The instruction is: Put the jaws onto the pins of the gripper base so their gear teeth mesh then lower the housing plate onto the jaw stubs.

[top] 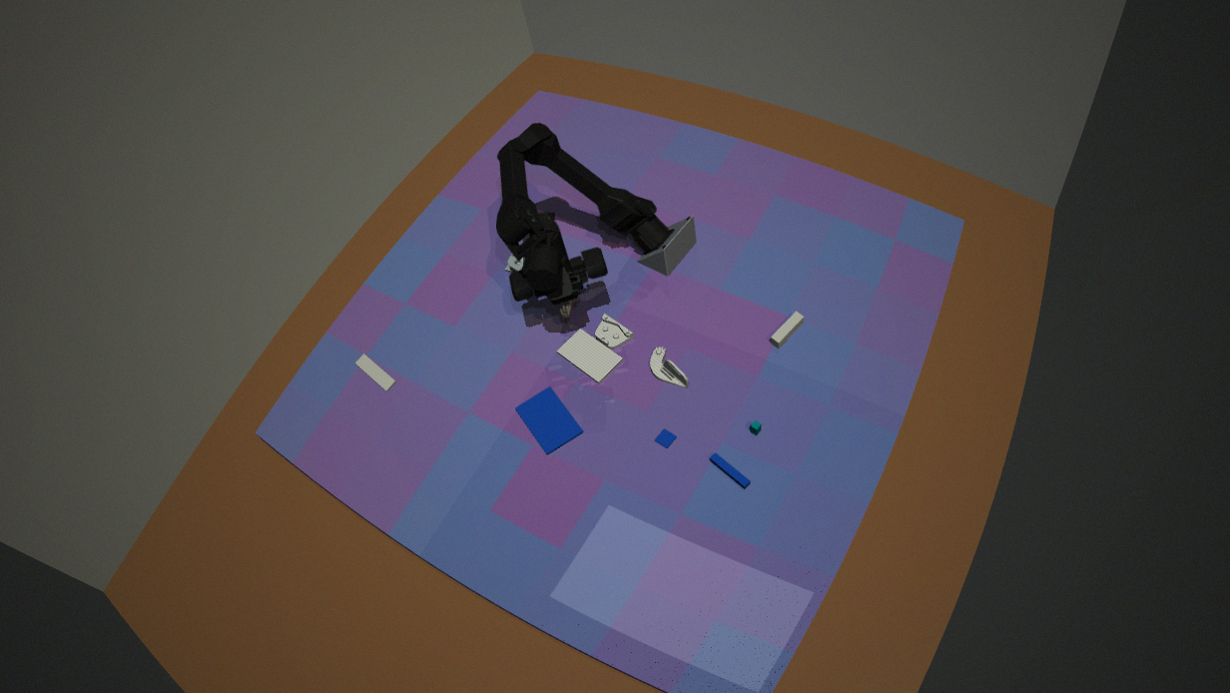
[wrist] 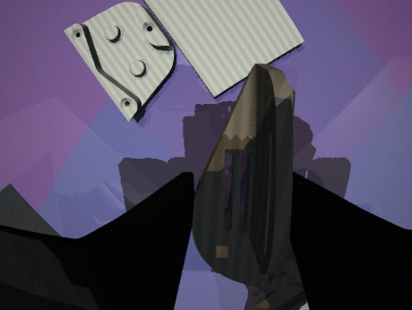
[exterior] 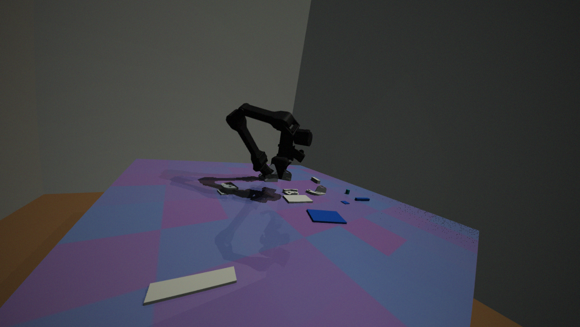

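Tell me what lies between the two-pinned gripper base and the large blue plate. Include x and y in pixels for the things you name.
A pale ribbed plate (top: 589, 354) (exterior: 297, 199) (wrist: 228, 40) lies between the gripper base (top: 613, 331) (exterior: 291, 192) (wrist: 121, 51) and the blue plate (top: 549, 419) (exterior: 326, 216); the top view shows it.

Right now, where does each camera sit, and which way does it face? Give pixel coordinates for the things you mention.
Top: high over the table (top: 343, 559) (exterior: 251, 296), looking steeply down; whole arm (top: 513, 176) (exterior: 247, 140) visible.
Exterior: low beyond one table edge, looking across; arm in side profile.
Wrist: on the arm, looking past the gripper (top: 565, 303) (exterior: 280, 175) (wrist: 242, 188); its dark fingers and the held jaw (wrist: 251, 179) show.
Top and exterior share the blue plate (top: 549, 420) (exterior: 326, 216).
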Controlling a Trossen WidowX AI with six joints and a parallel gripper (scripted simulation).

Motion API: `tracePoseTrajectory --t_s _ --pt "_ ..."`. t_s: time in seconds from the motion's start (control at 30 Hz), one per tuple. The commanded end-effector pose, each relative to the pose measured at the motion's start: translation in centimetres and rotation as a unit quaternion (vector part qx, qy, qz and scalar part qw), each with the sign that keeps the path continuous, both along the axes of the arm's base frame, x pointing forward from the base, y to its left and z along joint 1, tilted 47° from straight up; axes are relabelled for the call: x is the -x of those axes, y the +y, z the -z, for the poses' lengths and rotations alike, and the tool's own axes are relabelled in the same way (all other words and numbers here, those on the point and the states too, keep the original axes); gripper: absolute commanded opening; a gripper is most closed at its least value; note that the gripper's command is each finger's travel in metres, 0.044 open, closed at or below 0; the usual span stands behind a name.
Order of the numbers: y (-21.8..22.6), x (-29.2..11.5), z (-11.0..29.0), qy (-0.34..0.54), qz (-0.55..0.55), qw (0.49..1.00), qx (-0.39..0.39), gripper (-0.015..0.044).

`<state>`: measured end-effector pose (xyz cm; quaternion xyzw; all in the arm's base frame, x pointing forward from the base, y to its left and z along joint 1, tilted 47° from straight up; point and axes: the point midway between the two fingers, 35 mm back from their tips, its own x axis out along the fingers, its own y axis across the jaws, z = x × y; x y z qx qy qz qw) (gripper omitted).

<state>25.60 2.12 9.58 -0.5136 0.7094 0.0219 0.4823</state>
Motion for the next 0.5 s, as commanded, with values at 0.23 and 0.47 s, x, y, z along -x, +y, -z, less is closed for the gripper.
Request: tracePoseTrajectory --t_s 0.23,0.47 --pt "2.9 -0.2 2.5 -0.094 0.091 0.991 -0.005 0.0134" --pt "4.5 0.1 4.1 -0.149 0.147 0.978 -0.004 0.0134"
